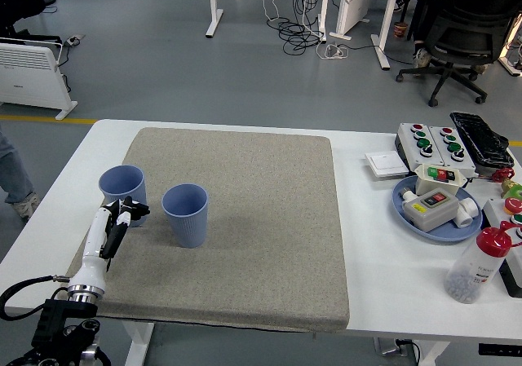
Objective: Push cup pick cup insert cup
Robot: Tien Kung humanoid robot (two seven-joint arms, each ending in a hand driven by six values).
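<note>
Two blue cups stand upright on the grey mat [245, 219]. The left cup [121, 191] is nearer the mat's left edge, the right cup [185, 213] a short way beside it. My left hand [124, 217], white and black, comes in from the lower left. Its fingertips are against the near side of the left cup, about halfway up its wall. The fingers are loosely extended and do not wrap around the cup. The right hand is out of view.
At the right of the table sit a blue plate [436, 213] with white bottles, a grey button box [428, 142], a black tray [481, 139] and a clear bottle with a red cap [479, 264]. A person's leg [12, 177] stands off the table's left.
</note>
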